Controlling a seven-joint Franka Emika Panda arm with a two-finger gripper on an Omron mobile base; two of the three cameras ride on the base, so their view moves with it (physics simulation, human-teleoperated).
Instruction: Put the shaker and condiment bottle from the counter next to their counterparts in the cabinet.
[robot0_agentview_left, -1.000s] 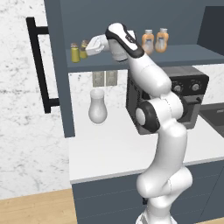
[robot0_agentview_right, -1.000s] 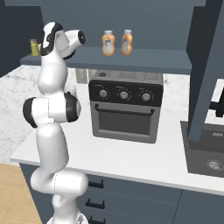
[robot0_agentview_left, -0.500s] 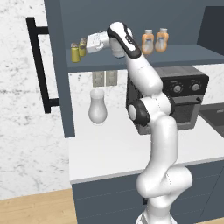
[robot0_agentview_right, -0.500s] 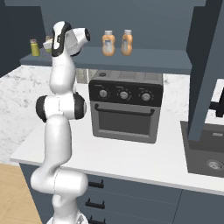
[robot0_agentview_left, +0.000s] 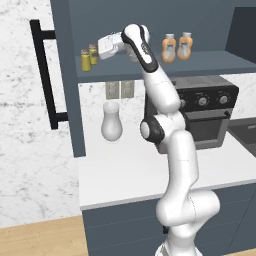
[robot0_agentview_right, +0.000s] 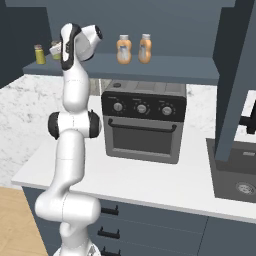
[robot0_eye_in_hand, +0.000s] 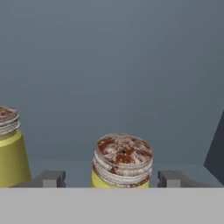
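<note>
On the cabinet shelf, at its left end, I see the gripper with its two fingertips spread apart, one on each side of the shaker and with a clear gap to it, so I judge that the shaker stands free on the shelf and is not pinched. Its rusty brown cap looks level, which tells me it sits upright. Just beside it, at the left edge of the hand view, stands the other shaker, and the two are near but not touching; this is the reason for the place, because the task wants each thing next to its twin. In the left base view I see the pair of shakers close together in front of the white hand. Further along the same shelf, above the toaster oven, the two orange bottles stand side by side, so I think the bottle part is already done. The counter below carries only the white vase and the oven, as far as I can tell. I would next draw the hand straight back, so that a fingertip does not knock over either shaker.
</note>
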